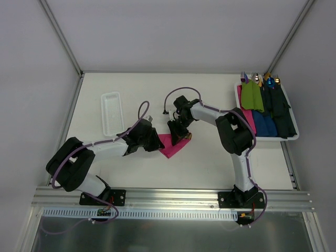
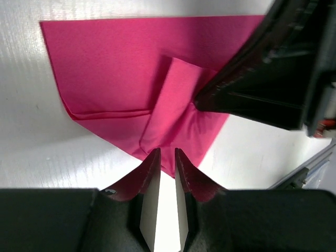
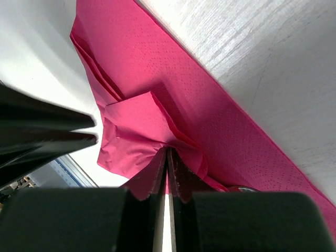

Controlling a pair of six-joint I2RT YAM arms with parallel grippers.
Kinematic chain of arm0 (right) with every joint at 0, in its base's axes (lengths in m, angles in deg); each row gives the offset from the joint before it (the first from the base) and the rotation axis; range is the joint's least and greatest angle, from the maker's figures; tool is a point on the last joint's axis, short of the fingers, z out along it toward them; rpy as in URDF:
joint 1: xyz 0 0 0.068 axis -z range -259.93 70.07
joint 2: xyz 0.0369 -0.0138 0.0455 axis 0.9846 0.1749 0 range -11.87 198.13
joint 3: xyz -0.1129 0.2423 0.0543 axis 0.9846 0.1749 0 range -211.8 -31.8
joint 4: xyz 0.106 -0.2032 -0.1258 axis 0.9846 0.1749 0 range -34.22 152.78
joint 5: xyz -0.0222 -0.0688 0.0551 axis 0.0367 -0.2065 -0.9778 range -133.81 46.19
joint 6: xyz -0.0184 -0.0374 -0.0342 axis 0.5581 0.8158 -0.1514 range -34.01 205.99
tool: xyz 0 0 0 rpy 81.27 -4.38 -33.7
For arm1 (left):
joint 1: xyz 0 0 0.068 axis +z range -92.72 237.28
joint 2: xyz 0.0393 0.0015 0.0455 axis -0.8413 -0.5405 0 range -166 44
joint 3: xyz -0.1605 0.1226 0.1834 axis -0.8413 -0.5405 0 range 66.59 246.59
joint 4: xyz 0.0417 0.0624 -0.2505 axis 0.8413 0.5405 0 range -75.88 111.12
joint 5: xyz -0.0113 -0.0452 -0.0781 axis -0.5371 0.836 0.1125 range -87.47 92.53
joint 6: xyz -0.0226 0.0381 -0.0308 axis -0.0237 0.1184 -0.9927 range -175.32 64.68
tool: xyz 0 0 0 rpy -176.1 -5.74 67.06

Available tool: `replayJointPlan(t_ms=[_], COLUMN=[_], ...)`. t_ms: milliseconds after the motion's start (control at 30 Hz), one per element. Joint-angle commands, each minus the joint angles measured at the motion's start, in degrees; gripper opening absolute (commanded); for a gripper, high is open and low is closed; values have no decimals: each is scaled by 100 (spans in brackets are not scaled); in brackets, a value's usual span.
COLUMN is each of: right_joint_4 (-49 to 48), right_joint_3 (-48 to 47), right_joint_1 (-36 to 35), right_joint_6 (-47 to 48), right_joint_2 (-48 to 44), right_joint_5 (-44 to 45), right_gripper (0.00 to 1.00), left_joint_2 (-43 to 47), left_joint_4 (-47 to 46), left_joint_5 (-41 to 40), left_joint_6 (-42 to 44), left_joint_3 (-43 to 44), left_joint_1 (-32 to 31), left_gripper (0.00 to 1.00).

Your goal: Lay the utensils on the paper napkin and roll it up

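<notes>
The paper napkin lies partly folded on the table's middle, bright magenta, with a flap turned over onto it. My right gripper is shut on a pinched fold of the napkin and shows in the top view at its far edge. My left gripper stands open by a narrow gap at the napkin's near corner, with nothing between its fingers; from above it sits at the left side. Of the utensils outside the tray at the right, only a small shiny bit peeks from under the napkin.
A white tray at the right holds green, blue and navy napkin rolls with utensil tips sticking out. A narrow white ribbed tray lies at the left. The right gripper's black body looms close ahead of the left fingers.
</notes>
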Motion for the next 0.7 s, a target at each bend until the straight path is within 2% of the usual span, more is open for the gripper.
replayJointPlan(t_ms=[0,267,433,533,667], right_joint_4=[197,259,461,540,575], right_joint_3=[-1,-167,-431,-554,-695], right_joint_1=[-27,-27,-53,-106,-202], right_joint_6=[89,159,159,150,124], right_joint_2=[305,340,472,543,622], right_joint_5=[353,362,432,441,424], right_gripper=[7,7,7,7,7], left_joint_2=[-390,-1130,-499,142,1004], left_joint_4=[-301,-715,-619,-171,32], left_joint_5=[-119,-146,-724,-1067,-1446], left_joint_6=[-151,-800,-1091,-1083,-1012], left_joint_3=[90,-138,-594,-744,-1034], left_joint_1=[-48,-57,-48,-48,-48], left_gripper=[17,11,11,11,18])
